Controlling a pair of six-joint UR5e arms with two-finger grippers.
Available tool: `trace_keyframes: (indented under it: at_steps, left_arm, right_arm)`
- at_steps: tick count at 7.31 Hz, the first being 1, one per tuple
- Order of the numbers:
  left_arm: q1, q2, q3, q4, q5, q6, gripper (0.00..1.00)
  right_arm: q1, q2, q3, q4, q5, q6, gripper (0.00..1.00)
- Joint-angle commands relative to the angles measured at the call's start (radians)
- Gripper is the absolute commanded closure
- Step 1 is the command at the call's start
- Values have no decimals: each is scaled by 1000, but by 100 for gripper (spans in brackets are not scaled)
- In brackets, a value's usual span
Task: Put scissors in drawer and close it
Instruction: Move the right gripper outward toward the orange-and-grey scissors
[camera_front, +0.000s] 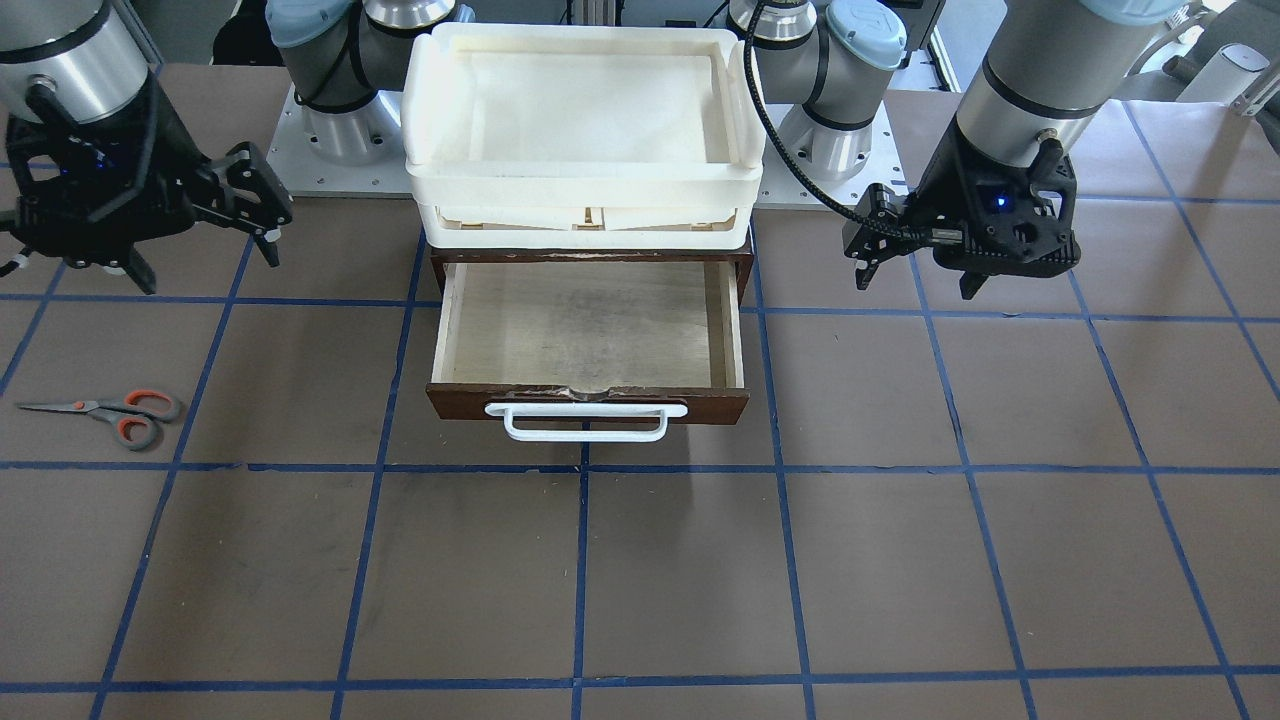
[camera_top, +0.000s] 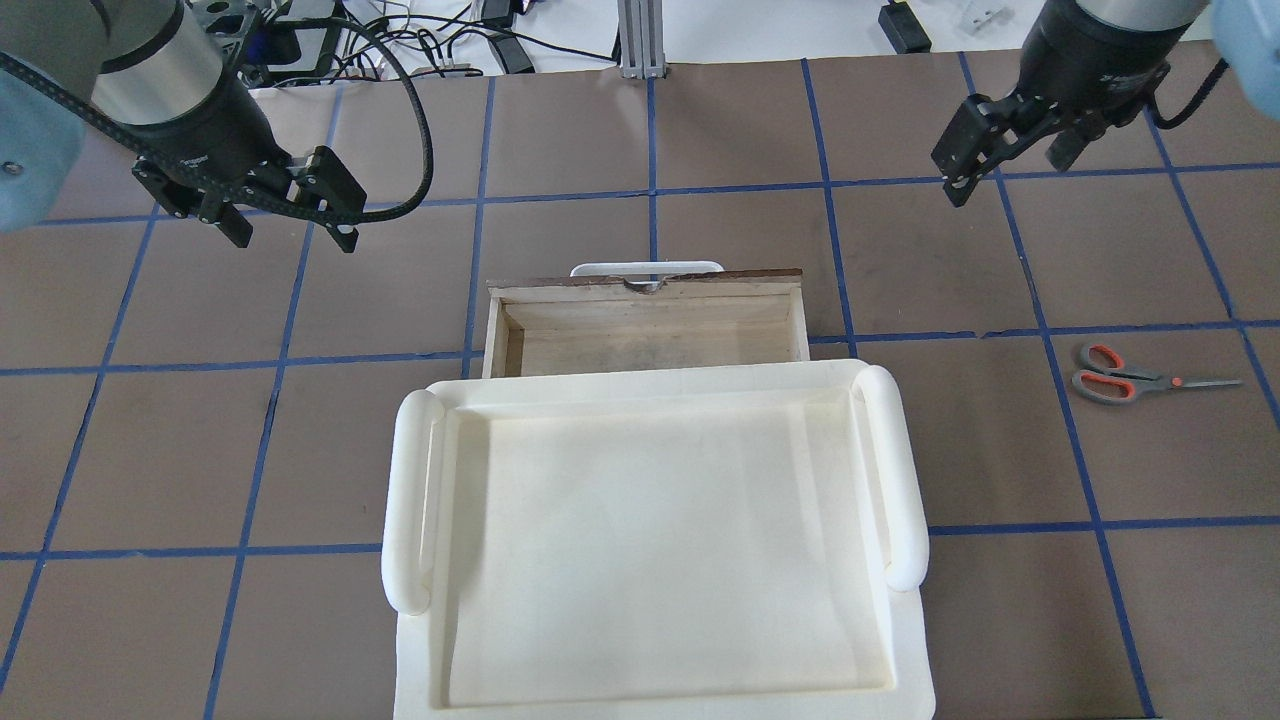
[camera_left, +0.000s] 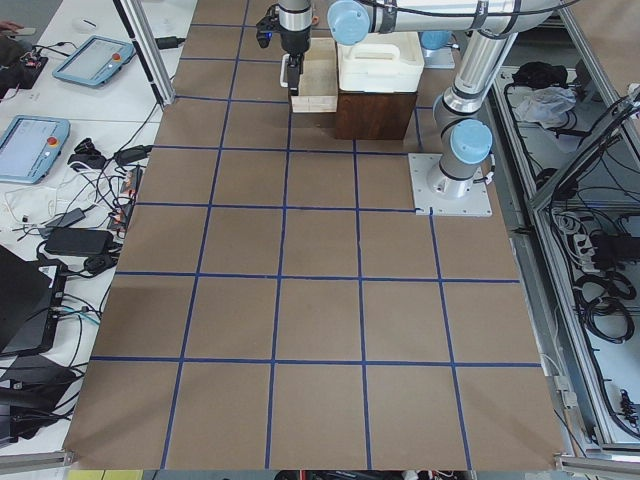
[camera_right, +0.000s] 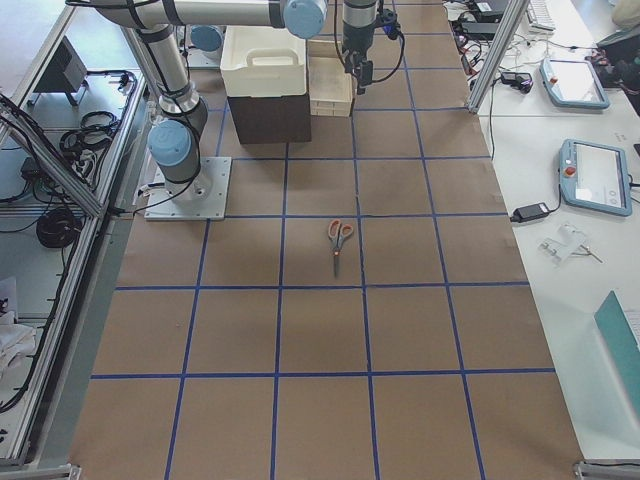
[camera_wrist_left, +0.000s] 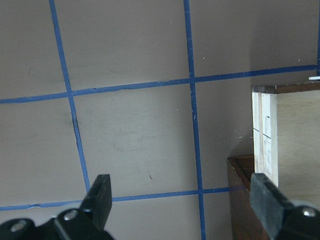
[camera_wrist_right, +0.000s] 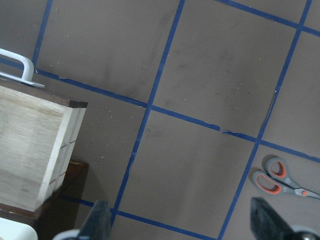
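The scissors (camera_front: 110, 410) lie flat on the brown table, on my right side, well away from the drawer; they also show in the overhead view (camera_top: 1130, 378), the exterior right view (camera_right: 340, 237) and the right wrist view (camera_wrist_right: 280, 177). The drawer (camera_front: 590, 330) is pulled open, its pale interior (camera_top: 650, 335) empty and its white bar handle (camera_front: 585, 420) facing away from me. My right gripper (camera_top: 1005, 175) hovers open and empty above the table, beyond the scissors. My left gripper (camera_top: 293, 235) hovers open and empty to the left of the drawer, whose corner (camera_wrist_left: 285, 130) shows in its wrist view.
Stacked white plastic trays (camera_front: 580, 180) sit on top of the dark brown cabinet (camera_right: 270, 115) that holds the drawer. The arm base plate (camera_front: 330, 165) lies behind it. Blue tape lines grid the table. A bench with tablets (camera_right: 590, 175) runs along one side of the table.
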Motion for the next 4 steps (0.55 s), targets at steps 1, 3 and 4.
trace_keyframes:
  at_steps: [1,3,4]
  left_arm:
    - [0,2,-1,0,0,0,0]
    - [0,2,-1,0,28,0,0]
    - [1,3,-1,0,34,-2,0]
  right_arm:
    - [-128,-6,54,-4,-7,-333,0]
    - [-309,-7,125,-14,13,-660,0]
    - [-409,-6,180,-62,22,-855,0]
